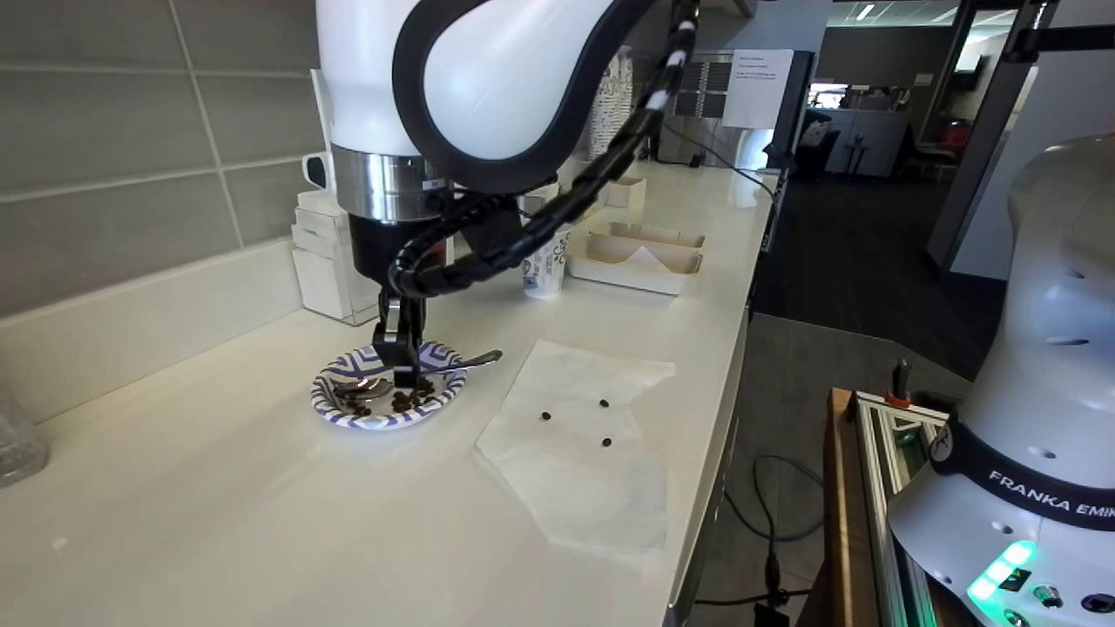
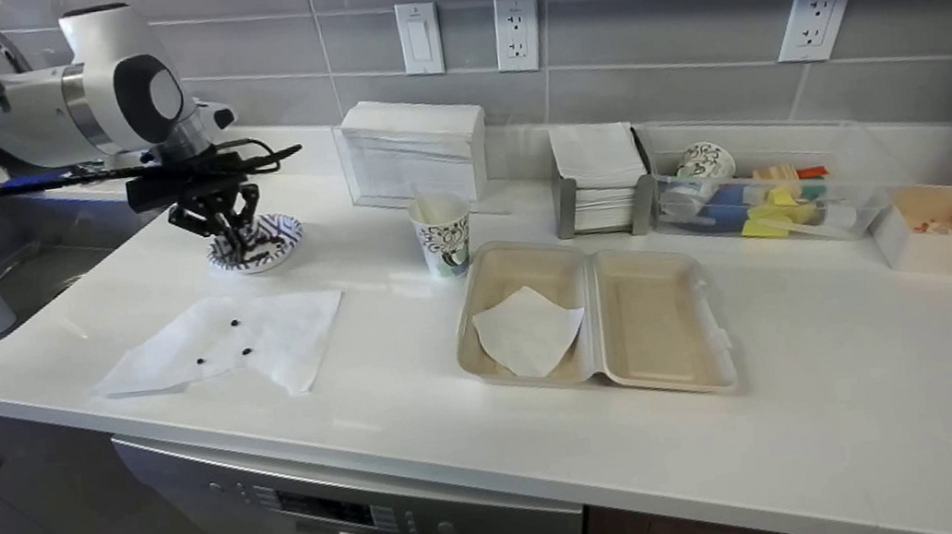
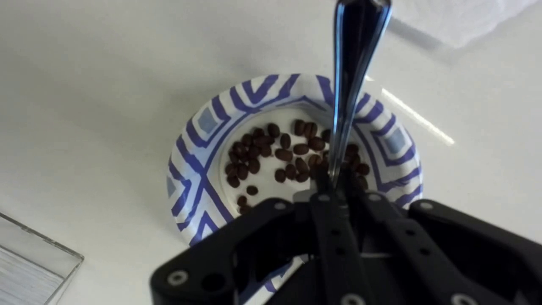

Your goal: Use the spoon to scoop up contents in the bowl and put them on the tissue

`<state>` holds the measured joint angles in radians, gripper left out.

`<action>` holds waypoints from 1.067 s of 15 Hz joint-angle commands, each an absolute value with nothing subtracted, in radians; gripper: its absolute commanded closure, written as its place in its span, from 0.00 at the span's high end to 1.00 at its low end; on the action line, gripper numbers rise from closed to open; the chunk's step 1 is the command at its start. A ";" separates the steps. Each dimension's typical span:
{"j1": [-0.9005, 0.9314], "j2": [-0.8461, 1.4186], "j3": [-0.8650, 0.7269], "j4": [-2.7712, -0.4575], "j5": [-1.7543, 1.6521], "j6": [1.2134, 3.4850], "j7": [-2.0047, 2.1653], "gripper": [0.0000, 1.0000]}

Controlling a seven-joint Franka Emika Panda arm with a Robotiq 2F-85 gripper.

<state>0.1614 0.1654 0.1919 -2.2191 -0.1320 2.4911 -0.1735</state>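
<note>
Since the jaws, in the wrist view, pinch the spoon (image 3: 349, 84) by its slim handle, it may swivel and spill beans (image 3: 283, 154); the bowl (image 3: 192, 169) holds many, partly hidden, uncountable. In an exterior view: one spoon, head inside one bowl, and one spread tissue (image 1: 584, 496). In an exterior view, three beans (image 2: 247, 351) lie on the tissue.

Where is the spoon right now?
In an exterior view the spoon is left of centre, clamped in the gripper, its head in the patterned bowl, its handle pointing right past the rim toward the tissue.
</note>
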 commanded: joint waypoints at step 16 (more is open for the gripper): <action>0.162 -0.340 0.055 -2.696 0.152 2.494 -0.536 0.02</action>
<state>0.1427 -0.2330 0.0921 -2.6029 0.1555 2.5162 -0.5214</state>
